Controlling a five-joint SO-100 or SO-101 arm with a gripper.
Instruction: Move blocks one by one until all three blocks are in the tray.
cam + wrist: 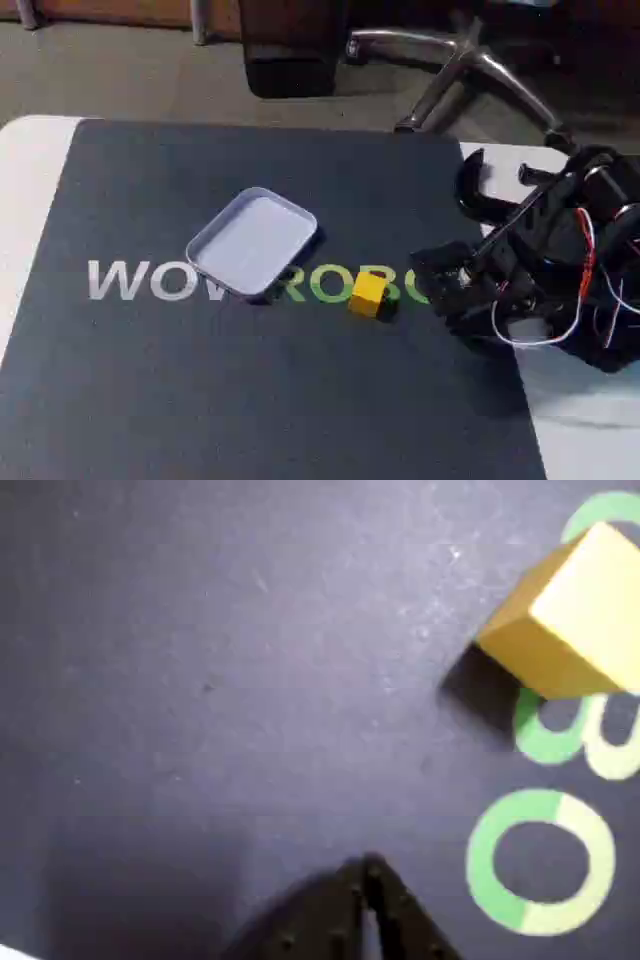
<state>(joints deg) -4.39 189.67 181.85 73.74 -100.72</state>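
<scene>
blocks are the business here, and the black two-finger gripper (368,872) holds none: in the wrist view its tips meet in a point, closed on nothing, low over the dark mat (250,400). in the fixed view the gripper (432,268) sits just right of the small plain yellow cube (368,293), apart from it. the cube (572,615) rests on the mat's green lettering. further left lies the shallow pale bluish-white rectangular tray (205,252), with nothing in it. judging by this, no block is in the tray yet; the whole task looks left to do, beginning with this cube.
</scene>
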